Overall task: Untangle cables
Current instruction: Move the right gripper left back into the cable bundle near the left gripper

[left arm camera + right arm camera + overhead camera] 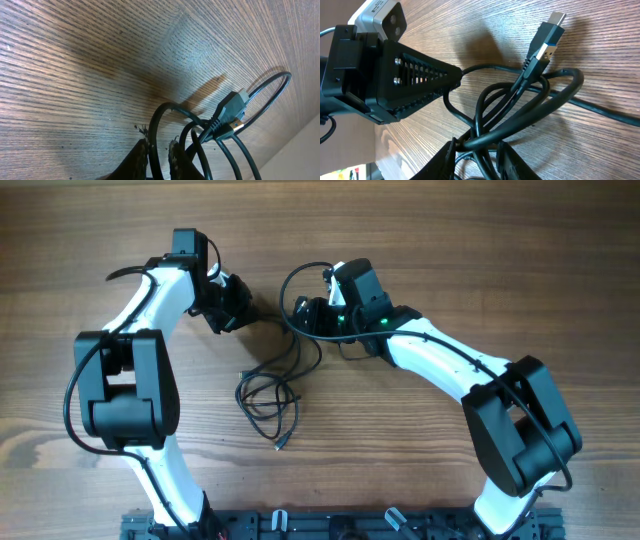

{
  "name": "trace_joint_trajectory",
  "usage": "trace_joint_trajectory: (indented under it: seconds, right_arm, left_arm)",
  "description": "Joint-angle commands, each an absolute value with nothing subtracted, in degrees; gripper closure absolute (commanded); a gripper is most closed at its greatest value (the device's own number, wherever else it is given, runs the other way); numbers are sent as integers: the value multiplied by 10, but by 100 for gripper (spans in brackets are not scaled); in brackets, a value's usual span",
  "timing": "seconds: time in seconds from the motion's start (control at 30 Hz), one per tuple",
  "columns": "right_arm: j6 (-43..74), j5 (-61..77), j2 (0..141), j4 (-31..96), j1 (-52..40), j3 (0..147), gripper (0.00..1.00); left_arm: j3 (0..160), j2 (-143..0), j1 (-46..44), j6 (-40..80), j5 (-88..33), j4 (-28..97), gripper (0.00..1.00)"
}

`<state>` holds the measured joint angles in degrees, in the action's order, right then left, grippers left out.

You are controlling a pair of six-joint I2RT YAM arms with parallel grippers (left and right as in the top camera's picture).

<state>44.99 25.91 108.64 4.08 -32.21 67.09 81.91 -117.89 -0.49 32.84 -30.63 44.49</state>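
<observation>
The cables (268, 392) are thin black cords lying in loose loops on the wooden table, with one small plug end (281, 444) nearest the front. My left gripper (246, 313) is at the tangle's upper left. In the left wrist view it (159, 150) is shut on a single cord, with a USB plug (231, 106) just beyond. My right gripper (301, 316) faces it from the right. In the right wrist view its jaws (480, 156) are closed in around a bundle of crossing strands, one thick loop pressed against the left finger (449, 159). A USB plug (547, 40) points away.
The left arm's finger (420, 80) sits close in front of the right wrist camera, a cord leaving its tip. Both arm bases stand at the table's front edge (330, 525). A thicker arm wire (300, 272) loops above the right gripper.
</observation>
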Motion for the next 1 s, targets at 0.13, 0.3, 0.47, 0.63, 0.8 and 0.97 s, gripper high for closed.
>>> trace_joint_trajectory:
  seconds: [0.13, 0.3, 0.47, 0.63, 0.8, 0.97]
  right_arm:
    - [467, 199, 1098, 38, -353, 670, 71]
    - [471, 146, 1100, 37, -368, 670, 71]
    - [470, 114, 1103, 21, -368, 670, 70]
    - [465, 111, 1104, 16, -368, 670, 64]
    - [467, 94, 1104, 17, -368, 670, 68]
    - [490, 119, 1104, 18, -369, 670, 64]
  left_arm:
    - [815, -1184, -5, 317, -299, 444, 83]
    - [815, -1184, -5, 317, -299, 444, 82]
    - [815, -1184, -5, 318, -299, 444, 82]
    - [815, -1184, -5, 317, -299, 444, 82]
    - [815, -1184, -5, 317, -299, 444, 82]
    - [815, -1184, -5, 318, -299, 443, 82]
